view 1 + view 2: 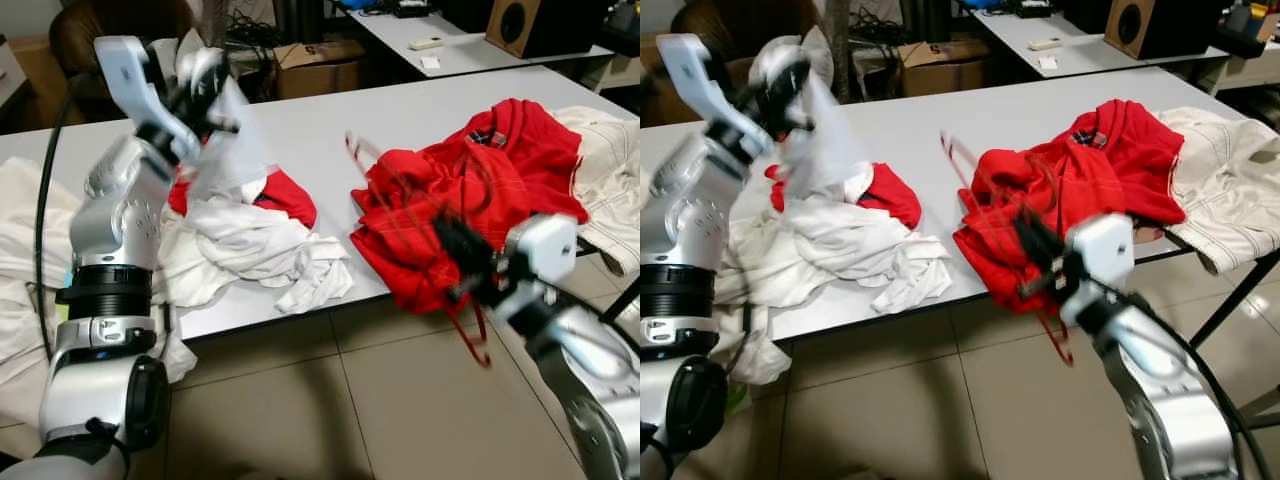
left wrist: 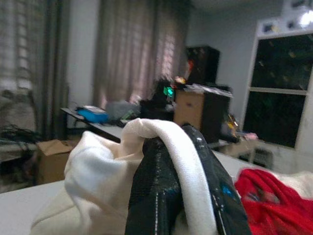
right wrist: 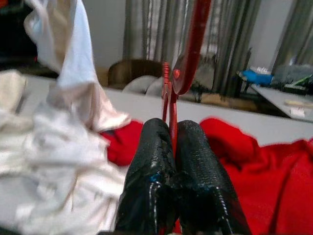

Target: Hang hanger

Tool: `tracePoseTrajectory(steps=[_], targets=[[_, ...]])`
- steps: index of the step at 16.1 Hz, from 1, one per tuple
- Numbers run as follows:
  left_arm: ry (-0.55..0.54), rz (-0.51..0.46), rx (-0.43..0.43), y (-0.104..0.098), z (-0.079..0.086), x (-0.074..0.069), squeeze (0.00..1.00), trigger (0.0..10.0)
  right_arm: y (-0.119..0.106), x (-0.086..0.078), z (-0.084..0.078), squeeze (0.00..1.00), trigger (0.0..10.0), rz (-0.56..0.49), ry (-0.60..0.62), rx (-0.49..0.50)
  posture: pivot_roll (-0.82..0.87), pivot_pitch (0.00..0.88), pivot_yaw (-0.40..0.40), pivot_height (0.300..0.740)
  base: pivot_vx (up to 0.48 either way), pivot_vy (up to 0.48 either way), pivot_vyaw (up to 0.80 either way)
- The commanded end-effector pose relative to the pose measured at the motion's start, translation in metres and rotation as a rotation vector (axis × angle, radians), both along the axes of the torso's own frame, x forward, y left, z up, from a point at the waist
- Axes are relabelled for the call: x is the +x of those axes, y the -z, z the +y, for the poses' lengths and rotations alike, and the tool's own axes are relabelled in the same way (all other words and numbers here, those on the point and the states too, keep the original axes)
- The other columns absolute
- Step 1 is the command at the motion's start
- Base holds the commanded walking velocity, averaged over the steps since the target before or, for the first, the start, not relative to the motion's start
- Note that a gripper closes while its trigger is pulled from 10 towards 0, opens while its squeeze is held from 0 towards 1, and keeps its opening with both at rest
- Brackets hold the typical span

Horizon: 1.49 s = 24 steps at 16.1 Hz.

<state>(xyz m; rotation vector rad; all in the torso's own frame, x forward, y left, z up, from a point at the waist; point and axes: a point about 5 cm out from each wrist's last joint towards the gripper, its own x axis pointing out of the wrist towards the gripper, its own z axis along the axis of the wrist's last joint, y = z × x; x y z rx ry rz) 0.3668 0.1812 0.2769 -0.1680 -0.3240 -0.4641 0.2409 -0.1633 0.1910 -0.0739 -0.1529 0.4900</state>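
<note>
Nearest, the right gripper [image 3: 173, 147] is clamped tight on the red hanger [image 3: 183, 73], held blurred just off the table's front edge before the red garment [image 1: 470, 190]. Further back, the left gripper [image 2: 183, 161] is pinched onto a fold of the white garment [image 1: 225, 150], lifted over the white pile on the grey table [image 1: 330, 120]. Likely next: keep the cloth taut and raised, feed a hanger arm into its opening, avoid snagging the red heap.

Both eye views are looking down from the head at the white table [image 1: 300, 130], while each wrist camera is peering closely along its own fingers.
</note>
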Motion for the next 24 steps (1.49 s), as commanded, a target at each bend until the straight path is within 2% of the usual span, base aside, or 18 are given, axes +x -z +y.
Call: tracePoseTrajectory(steps=[1, 4, 6, 8, 10, 12, 13, 15, 17, 18, 19, 20, 21, 22, 23, 24], targets=[[-0.051, 0.082, 0.115, 0.022, 0.002, -0.002, 0.00, 10.0, -0.002, 0.002, -0.001, 0.00, 10.0, -0.016, 0.024, 0.011, -0.09, 0.000, 0.086, 0.740, 0.000, 0.000, 0.00], [-0.161, 0.130, 0.161, 0.045, 0.006, -0.013, 0.00, 10.0, -0.003, 0.003, 0.006, 0.00, 10.0, -0.019, 0.031, 0.048, -0.10, 0.000, 0.095, 0.740, 0.000, 0.000, 0.00], [-0.144, 0.147, 0.159, 0.051, -0.005, -0.021, 0.00, 10.0, -0.006, 0.004, 0.008, 0.00, 10.0, -0.027, 0.033, 0.061, -0.11, 0.000, 0.087, 0.740, 0.000, 0.000, 0.00], [-0.116, 0.118, 0.133, 0.041, -0.018, -0.022, 0.00, 10.0, -0.014, 0.008, 0.011, 0.00, 10.0, -0.050, 0.027, 0.077, -0.11, 0.000, 0.076, 0.740, -0.337, 0.000, 0.00], [-0.120, 0.094, 0.130, 0.033, -0.022, -0.021, 0.00, 10.0, -0.021, 0.013, 0.011, 0.00, 10.0, -0.075, 0.026, 0.093, -0.11, 0.000, 0.078, 0.740, -0.394, 0.000, 0.00], [-0.108, 0.110, 0.138, 0.036, -0.029, -0.020, 0.00, 10.0, -0.016, 0.019, 0.008, 0.00, 10.0, -0.076, 0.053, 0.077, -0.12, 0.000, 0.098, 0.740, -0.339, 0.000, 0.00], [-0.085, 0.108, 0.133, 0.033, -0.033, -0.022, 0.00, 10.0, -0.020, 0.019, 0.007, 0.00, 10.0, -0.093, 0.062, 0.071, -0.13, 0.000, 0.110, 0.740, -0.352, 0.000, 0.00], [-0.048, 0.079, 0.104, 0.021, -0.040, -0.020, 0.00, 10.0, -0.031, 0.018, 0.003, 0.00, 10.0, -0.134, 0.088, 0.110, -0.13, 0.000, 0.110, 0.740, -0.322, 0.000, 0.00], [0.027, -0.053, -0.003, -0.027, -0.052, -0.018, 0.00, 10.0, -0.043, 0.018, -0.005, 0.00, 10.0, -0.175, 0.130, 0.141, -0.13, 0.000, 0.105, 0.740, -0.306, 0.000, 0.00], [0.063, -0.101, -0.047, -0.043, -0.056, -0.021, 0.00, 10.0, -0.045, 0.018, -0.007, 0.00, 10.0, -0.187, 0.135, 0.146, -0.13, 0.000, 0.103, 0.740, 0.000, 0.000, 0.00], [0.149, -0.155, -0.129, -0.061, -0.063, -0.029, 0.00, 10.0, -0.048, 0.017, -0.009, 0.00, 10.0, -0.199, 0.145, 0.152, -0.13, 0.000, 0.096, 0.740, 0.000, 0.000, 0.00], [0.352, -0.235, -0.255, -0.081, -0.073, -0.048, 0.00, 10.0, -0.052, 0.014, -0.014, 0.00, 10.0, -0.213, 0.161, 0.168, -0.13, 0.000, 0.093, 0.740, 0.000, 0.000, 0.00], [0.622, -0.293, -0.326, -0.081, -0.083, -0.075, 0.00, 7.0, -0.055, 0.008, -0.020, 0.00, 10.0, -0.220, 0.180, 0.181, -0.12, 0.000, 0.086, 0.740, 0.000, 0.000, 0.00], [0.681, -0.286, -0.324, -0.076, -0.085, -0.080, 0.00, 7.0, -0.055, 0.007, -0.021, 0.00, 10.0, -0.220, 0.184, 0.183, -0.12, 0.000, 0.086, 0.740, 0.000, 0.000, 0.00], [0.894, -0.151, -0.195, -0.040, -0.098, -0.097, 0.00, 0.9, -0.057, 0.002, -0.026, 0.00, 10.0, -0.219, 0.197, 0.201, -0.13, 0.000, 0.087, 0.740, 0.000, 0.000, 0.00], [0.949, -0.007, -0.061, -0.004, -0.104, -0.102, 0.00, 0.0, -0.056, -0.001, -0.029, 0.00, 10.0, -0.211, 0.199, 0.210, -0.13, 0.000, 0.086, 0.740, 0.000, 0.000, 0.00]])
